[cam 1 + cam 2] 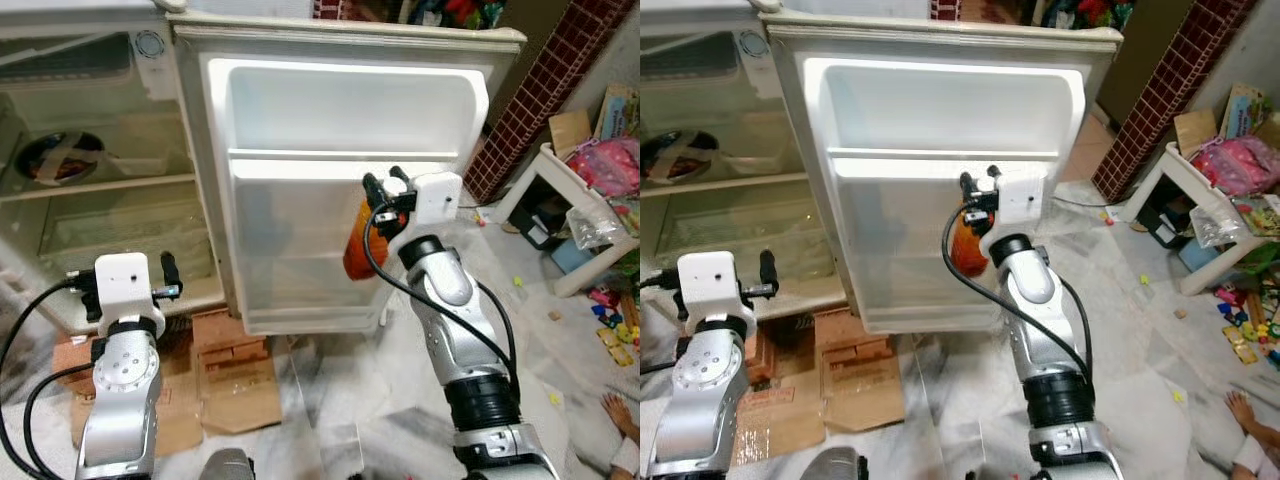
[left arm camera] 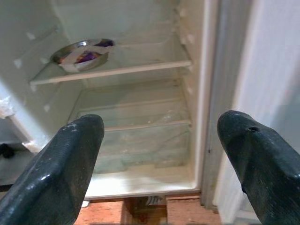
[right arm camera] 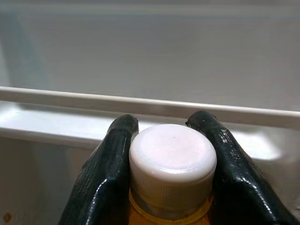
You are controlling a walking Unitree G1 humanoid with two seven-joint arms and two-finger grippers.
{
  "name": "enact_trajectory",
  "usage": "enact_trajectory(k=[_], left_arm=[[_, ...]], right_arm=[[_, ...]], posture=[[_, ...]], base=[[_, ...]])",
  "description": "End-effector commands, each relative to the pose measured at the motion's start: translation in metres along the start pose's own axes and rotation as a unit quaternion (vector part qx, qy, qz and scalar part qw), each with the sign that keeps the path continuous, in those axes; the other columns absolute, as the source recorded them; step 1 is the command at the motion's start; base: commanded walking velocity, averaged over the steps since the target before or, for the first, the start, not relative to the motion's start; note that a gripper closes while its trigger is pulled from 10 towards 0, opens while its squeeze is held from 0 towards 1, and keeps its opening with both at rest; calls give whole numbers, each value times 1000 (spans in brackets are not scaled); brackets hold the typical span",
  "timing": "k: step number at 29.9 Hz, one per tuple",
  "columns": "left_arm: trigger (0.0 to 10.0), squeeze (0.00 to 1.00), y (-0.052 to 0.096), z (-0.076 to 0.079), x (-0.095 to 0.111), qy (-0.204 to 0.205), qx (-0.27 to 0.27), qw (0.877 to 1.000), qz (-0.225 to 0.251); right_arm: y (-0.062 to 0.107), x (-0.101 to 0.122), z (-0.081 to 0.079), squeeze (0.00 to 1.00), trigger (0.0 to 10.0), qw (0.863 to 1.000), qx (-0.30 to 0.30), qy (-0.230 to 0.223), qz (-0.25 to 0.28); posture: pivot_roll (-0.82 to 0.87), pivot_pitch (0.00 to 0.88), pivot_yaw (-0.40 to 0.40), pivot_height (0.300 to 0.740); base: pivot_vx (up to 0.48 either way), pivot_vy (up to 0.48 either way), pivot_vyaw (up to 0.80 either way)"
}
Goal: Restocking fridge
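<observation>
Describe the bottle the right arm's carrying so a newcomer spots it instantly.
Start at the open fridge door, its white shelves facing the robot. Before its lower half, the right gripper clamps an orange bottle by the cap. Its white screw cap and orange body stand out against all that white.

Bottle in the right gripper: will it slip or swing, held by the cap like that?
The right gripper pinches only the bottle's white cap, so it may swing below. The cap's ridged edge probably resists slipping. Orange liquid suggests weight; move slowly.
</observation>
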State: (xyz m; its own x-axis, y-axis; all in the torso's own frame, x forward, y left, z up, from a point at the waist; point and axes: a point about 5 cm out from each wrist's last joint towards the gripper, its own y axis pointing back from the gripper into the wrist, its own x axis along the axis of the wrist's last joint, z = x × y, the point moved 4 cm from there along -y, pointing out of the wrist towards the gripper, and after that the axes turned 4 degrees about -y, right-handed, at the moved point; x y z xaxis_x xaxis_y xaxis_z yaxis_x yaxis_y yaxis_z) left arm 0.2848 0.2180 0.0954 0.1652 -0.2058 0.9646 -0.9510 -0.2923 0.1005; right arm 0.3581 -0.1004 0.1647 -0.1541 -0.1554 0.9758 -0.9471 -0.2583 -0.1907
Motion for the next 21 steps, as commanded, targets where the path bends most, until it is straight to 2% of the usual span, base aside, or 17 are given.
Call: enact_trajectory(k=[1,7,17,21], left_arm=[[10000,0,0,1,0,-7,2,1000,-2],[10000,0,0,1,0,-7,5,1000,-2],[10000,0,-2,-2,-1,-5,23,1000,-9],[10000,0,-3,-2,0,-6,25,1000,-6]], right_arm=[[-2,9,1,0,10000,1000,-3,2,18],[-2,8,-1,0,10000,1000,1,1,17],[-2,7,-2,0,10000,1000,6,-3,17],[-3,8,-3,0,10000,1000,9,-6,19]], posture=[[83,28,-57,740],[82,29,-56,735],[82,30,-56,666],[81,34,-57,652]], base=[[0,0,0],[0,0,0],[0,0,0],[0,0,0]])
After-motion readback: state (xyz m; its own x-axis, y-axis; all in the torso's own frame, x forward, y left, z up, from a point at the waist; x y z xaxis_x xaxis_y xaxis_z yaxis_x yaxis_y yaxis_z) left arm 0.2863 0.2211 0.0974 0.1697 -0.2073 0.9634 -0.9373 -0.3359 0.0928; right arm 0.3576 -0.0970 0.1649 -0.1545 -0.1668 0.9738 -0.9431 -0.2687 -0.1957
